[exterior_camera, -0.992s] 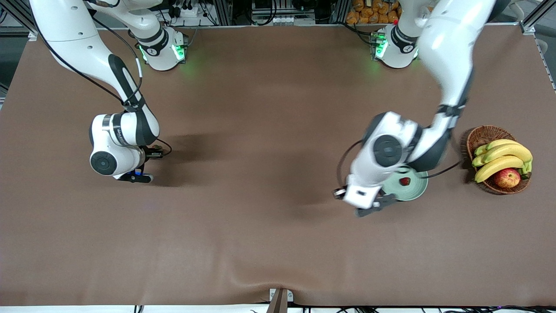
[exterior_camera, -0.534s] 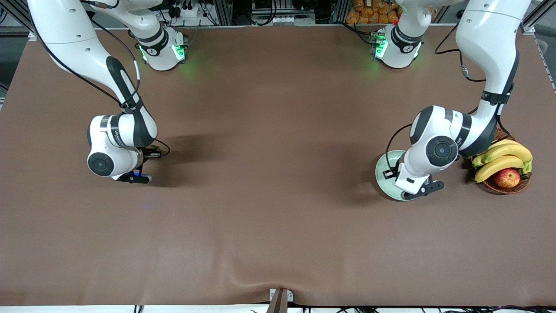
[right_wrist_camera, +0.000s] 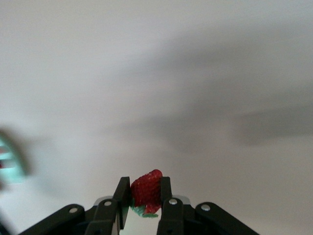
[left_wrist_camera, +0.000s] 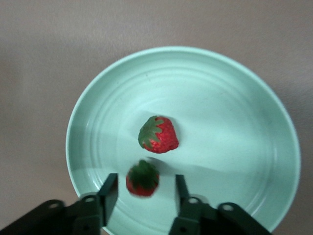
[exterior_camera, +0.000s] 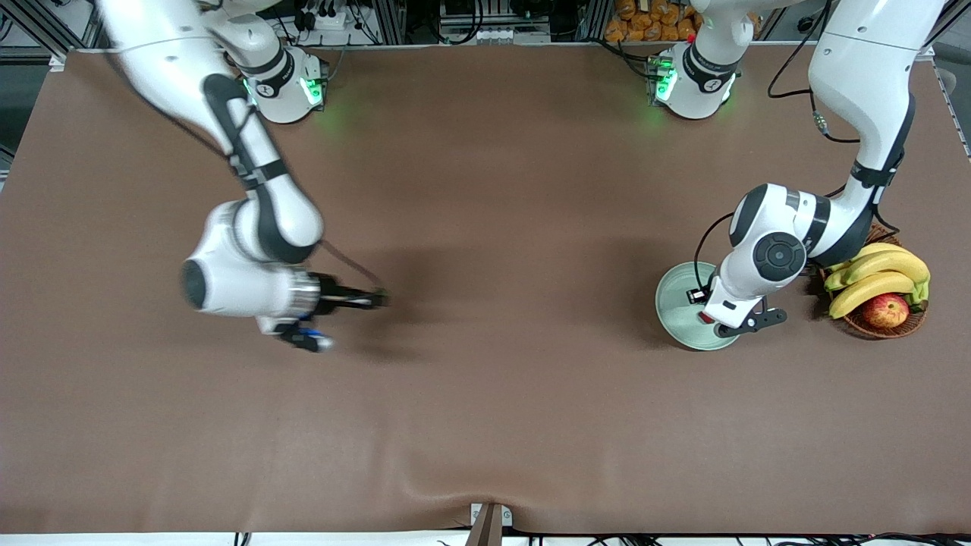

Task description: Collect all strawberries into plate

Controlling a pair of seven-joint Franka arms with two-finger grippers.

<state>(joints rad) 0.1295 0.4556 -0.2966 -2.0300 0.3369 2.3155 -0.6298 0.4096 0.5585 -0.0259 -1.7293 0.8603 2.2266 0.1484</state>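
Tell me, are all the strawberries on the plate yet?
Almost. One strawberry already lies on the plate. A second strawberry sits between the left hand's open fingers over the plate, just let go. The right hand grips the last strawberry above the table, not yet delivered.

The left gripper [left_wrist_camera: 143, 196] hangs over the table's left-arm end, fingers parted, wrist pointing down. The right gripper [right_wrist_camera: 144, 196], fingers closed on a strawberry, points toward 3 o'clock in the front view, forearm angled down from its base.
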